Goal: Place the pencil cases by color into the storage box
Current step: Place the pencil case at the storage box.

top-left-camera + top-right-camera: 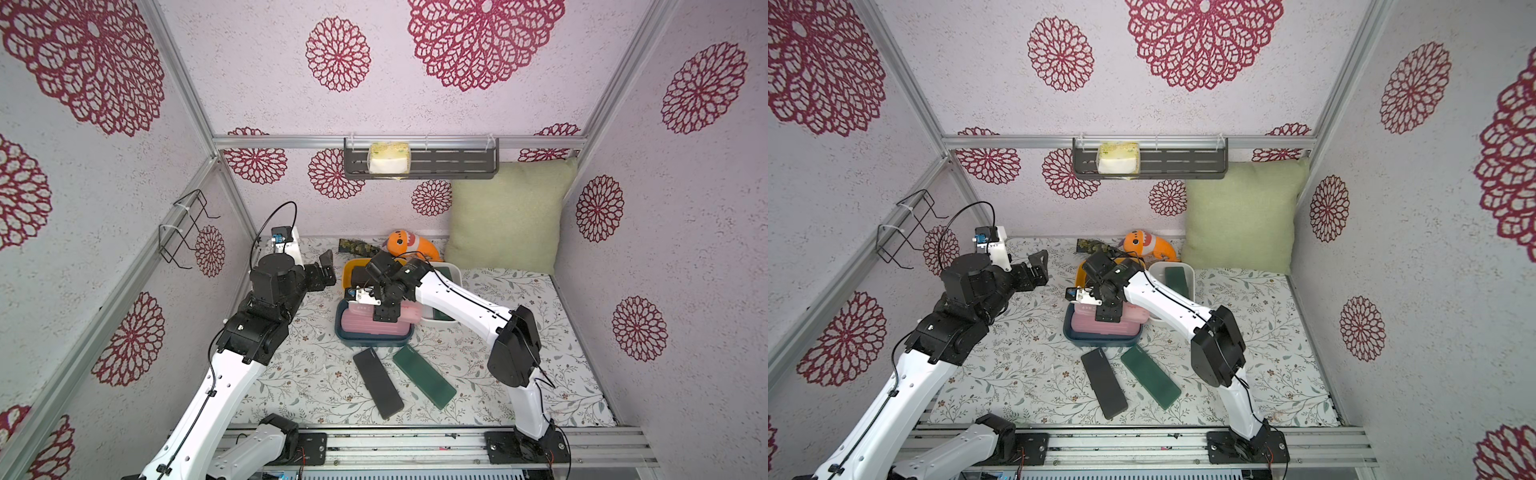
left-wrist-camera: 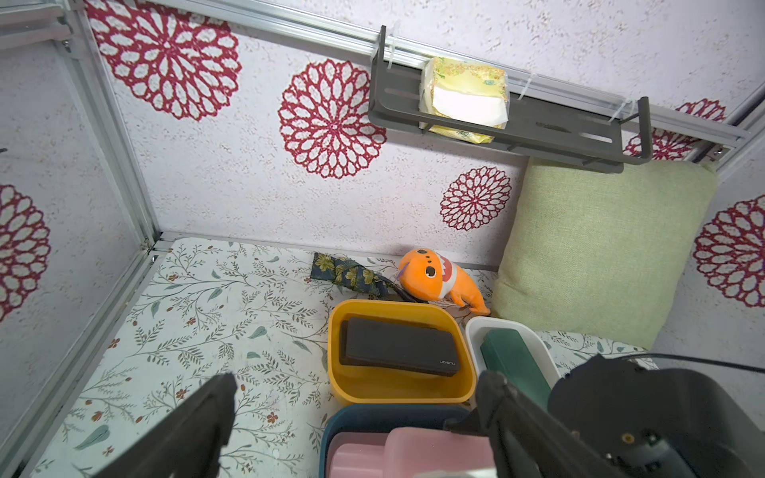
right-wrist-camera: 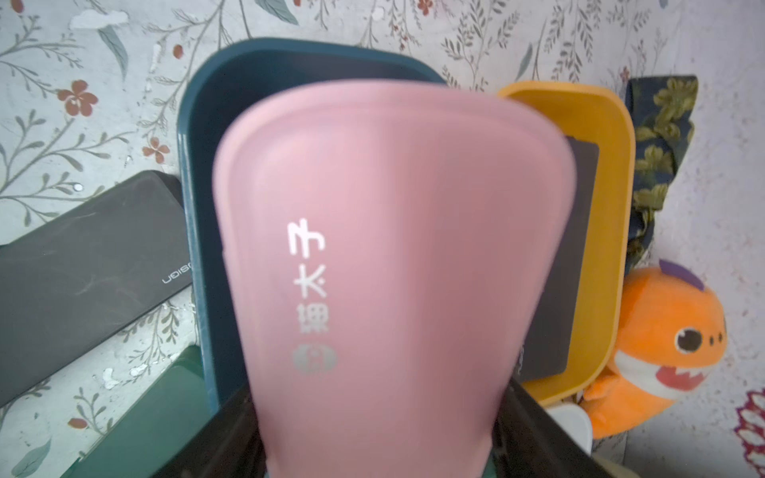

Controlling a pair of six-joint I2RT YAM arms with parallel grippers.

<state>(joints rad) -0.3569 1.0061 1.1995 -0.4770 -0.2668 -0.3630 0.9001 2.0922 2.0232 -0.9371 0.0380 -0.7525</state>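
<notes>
– Right wrist view: how to drop this well?
– Blue tub point(image 1: 374, 343), middle of tabletop point(image 1: 478, 332), holds pink cases point(image 1: 365, 329). Pink case point(image 3: 393, 248) hangs above; align lengthwise, level, lower, then release.
– Grip?
– Right gripper point(image 1: 387, 316) clamped across it. Left gripper point(image 1: 326, 266) gaping, empty.

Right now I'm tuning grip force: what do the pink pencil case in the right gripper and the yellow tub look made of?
Pink pencil case: probably matte plastic or silicone; smooth, no glare, white printed characters. Yellow tub: likely hard moulded plastic; faint sheen, rounded rim.
</notes>
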